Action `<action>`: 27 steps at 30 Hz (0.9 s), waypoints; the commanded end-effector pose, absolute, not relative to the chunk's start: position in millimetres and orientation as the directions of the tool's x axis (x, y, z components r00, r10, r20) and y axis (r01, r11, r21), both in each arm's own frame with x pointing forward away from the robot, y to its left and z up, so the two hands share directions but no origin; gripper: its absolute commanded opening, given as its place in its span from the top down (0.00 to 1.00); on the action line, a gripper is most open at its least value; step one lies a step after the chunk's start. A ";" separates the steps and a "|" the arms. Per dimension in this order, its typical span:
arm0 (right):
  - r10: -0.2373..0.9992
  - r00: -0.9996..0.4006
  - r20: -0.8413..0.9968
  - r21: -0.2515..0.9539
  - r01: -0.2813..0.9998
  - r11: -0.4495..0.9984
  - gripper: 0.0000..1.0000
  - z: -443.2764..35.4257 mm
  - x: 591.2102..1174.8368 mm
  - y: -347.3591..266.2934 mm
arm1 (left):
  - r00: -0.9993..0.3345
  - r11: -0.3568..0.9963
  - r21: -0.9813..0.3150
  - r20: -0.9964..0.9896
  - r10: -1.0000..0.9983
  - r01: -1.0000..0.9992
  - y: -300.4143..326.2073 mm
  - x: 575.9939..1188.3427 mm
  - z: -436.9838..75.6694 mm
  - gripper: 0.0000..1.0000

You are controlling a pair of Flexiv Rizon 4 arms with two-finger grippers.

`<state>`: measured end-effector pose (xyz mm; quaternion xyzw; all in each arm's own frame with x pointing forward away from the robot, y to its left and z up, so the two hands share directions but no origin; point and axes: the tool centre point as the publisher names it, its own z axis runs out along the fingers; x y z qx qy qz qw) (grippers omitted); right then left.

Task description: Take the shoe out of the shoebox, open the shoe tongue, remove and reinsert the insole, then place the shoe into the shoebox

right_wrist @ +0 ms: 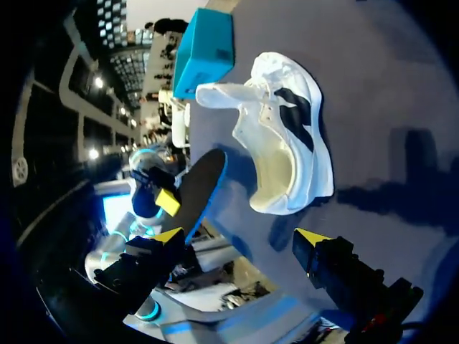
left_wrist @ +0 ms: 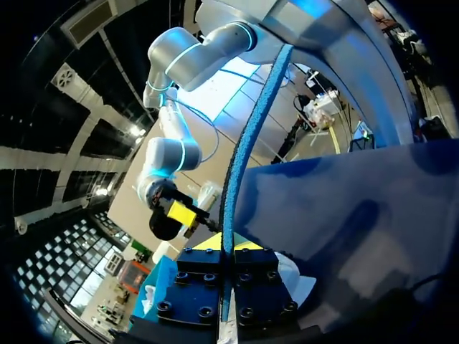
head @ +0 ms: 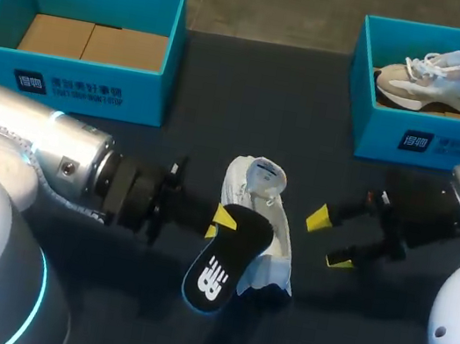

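**Hidden or hard to make out**
- Left pincer [head: 219, 224]: the insole [head: 220, 270] covers part of one fingertip. Only slivers of yellow tip show, both in the head view and in its own wrist view.
- Insole, from the left wrist: seen edge-on, a thin blue-rimmed strip running out ahead between the fingers. Neither of its faces can be seen there.
- White shoe [head: 259, 217]: the insole covers its near left part in the head view. In the left wrist view only a white scrap shows beside the pincer.
- Right shoebox [head: 380, 132]: its right wall is cut off at the edge of the view.

**Count**
- Shoeboxes, two, both teal, at the far side of the bench [head: 342, 343] and well apart. The left shoebox [head: 93, 90] shows only a cardboard floor. The right shoebox holds the grey sneaker [head: 443, 78].
- Shoes, two. The grey sneaker is in the right box. The white shoe, with black side patches, lies on the bench mid-way between the pincers and outside both boxes. Its tongue is pulled toward the far end and its pale inside is open to the right wrist view.
- Insole, one. It is black with a blue rim, out of the shoe and held tilted. Its free end points near-left of the shoe.
- Pincers, two. The left pincer is clamped on the insole. The right pincer [head: 329, 239] has its fingers spread and grips nothing. It sits just right of the shoe without touching it.
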<state>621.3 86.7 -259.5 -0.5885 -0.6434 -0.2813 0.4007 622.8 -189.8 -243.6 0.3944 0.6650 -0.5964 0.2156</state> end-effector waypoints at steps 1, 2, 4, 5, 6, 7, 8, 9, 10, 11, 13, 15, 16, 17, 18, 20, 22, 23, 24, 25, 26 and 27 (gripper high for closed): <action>0.565 -0.056 0.823 -0.087 0.971 0.224 0.00 -257.3 617.4 79.0 | -0.608 -0.033 -0.639 -0.746 0.271 0.769 -195.3 620.5 -249.8 1.00; 0.565 -0.056 0.823 -0.087 0.971 0.224 0.00 -257.3 617.4 79.0 | -0.608 -0.033 -0.639 -0.746 0.271 0.769 -195.3 620.5 -249.8 1.00; 0.565 -0.056 0.823 -0.087 0.971 0.224 0.00 -257.3 617.4 79.0 | -0.608 -0.033 -0.639 -0.746 0.271 0.769 -195.3 620.5 -249.8 1.00; 0.565 -0.056 0.823 -0.087 0.971 0.224 0.00 -257.3 617.4 79.0 | -0.608 -0.033 -0.639 -0.746 0.271 0.769 -195.3 620.5 -249.8 1.00; 0.565 -0.056 0.823 -0.087 0.971 0.224 0.00 -257.3 617.4 79.0 | -0.608 -0.033 -0.639 -0.746 0.271 0.769 -195.3 620.5 -249.8 1.00; 0.565 -0.056 0.823 -0.087 0.971 0.224 0.00 -257.3 617.4 79.0 | -0.608 -0.033 -0.639 -0.746 0.271 0.769 -195.3 620.5 -249.8 1.00; 0.565 -0.056 0.823 -0.087 0.971 0.224 0.00 -257.3 617.4 79.0 | -0.608 -0.033 -0.639 -0.746 0.271 0.769 -195.3 620.5 -249.8 1.00; 0.565 -0.056 0.823 -0.087 0.971 0.224 0.00 -257.3 617.4 79.0 | -0.608 -0.033 -0.639 -0.746 0.271 0.769 -195.3 620.5 -249.8 1.00; 0.565 -0.056 0.823 -0.087 0.971 0.224 0.00 -257.3 617.4 79.0 | -0.608 -0.033 -0.639 -0.746 0.271 0.769 -195.3 620.5 -249.8 1.00; 0.565 -0.056 0.823 -0.087 0.971 0.224 0.00 -257.3 617.4 79.0 | -0.608 -0.033 -0.639 -0.746 0.271 0.769 -195.3 620.5 -249.8 1.00; 0.565 -0.056 0.823 -0.087 0.971 0.224 0.00 -257.3 617.4 79.0 | -0.622 -0.030 -0.652 -0.735 0.270 0.757 -198.3 621.8 -249.5 1.00; 0.602 -0.193 0.775 0.016 0.958 0.287 0.00 -255.5 621.1 80.5 | -0.641 -0.029 -0.673 -0.716 0.276 0.739 -203.0 621.0 -250.8 1.00; 0.597 -0.269 0.756 0.064 0.938 0.342 0.00 -256.5 622.8 80.9 | -0.660 -0.045 -0.696 -0.698 0.279 0.717 -204.1 620.4 -251.3 1.00; 0.580 -0.348 0.737 0.113 0.909 0.402 0.00 -257.3 623.1 81.2 | -0.674 -0.043 -0.709 -0.686 0.274 0.704 -204.9 619.8 -251.4 1.00; 0.583 -0.392 0.712 0.128 0.888 0.441 0.00 -259.4 623.8 81.5 | -0.686 -0.033 -0.718 -0.677 0.267 0.695 -205.7 619.7 -251.9 1.00; 0.568 -0.491 0.660 0.172 0.835 0.522 0.00 -263.5 624.4 82.6 | -0.710 -0.037 -0.741 -0.656 0.257 0.671 -207.2 619.0 -252.6 1.00; 0.522 -0.591 0.615 0.207 0.760 0.616 0.00 -270.3 622.5 81.4 | -0.713 -0.004 -0.731 -0.665 0.222 0.682 -209.7 618.8 -253.0 1.00; 0.534 -0.593 0.602 0.172 0.750 0.639 0.00 -276.1 620.3 79.1 | -0.695 0.041 -0.703 -0.690 0.203 0.710 -210.8 618.8 -252.5 1.00; 0.534 -0.593 0.602 0.172 0.750 0.639 0.00 -276.1 620.3 79.1 | -0.654 0.086 -0.651 -0.732 0.191 0.754 -210.6 618.9 -251.1 1.00; 0.534 -0.593 0.602 0.172 0.750 0.639 0.00 -276.1 620.3 79.1 | -0.654 0.086 -0.651 -0.732 0.191 0.754 -210.6 618.9 -251.1 1.00; 0.534 -0.593 0.602 0.172 0.750 0.639 0.00 -276.1 620.3 79.1 | -0.654 0.086 -0.651 -0.732 0.191 0.754 -210.6 618.9 -251.1 1.00; 0.534 -0.593 0.602 0.172 0.750 0.639 0.00 -276.1 620.3 79.1 | -0.654 0.086 -0.651 -0.732 0.191 0.754 -210.6 618.9 -251.1 1.00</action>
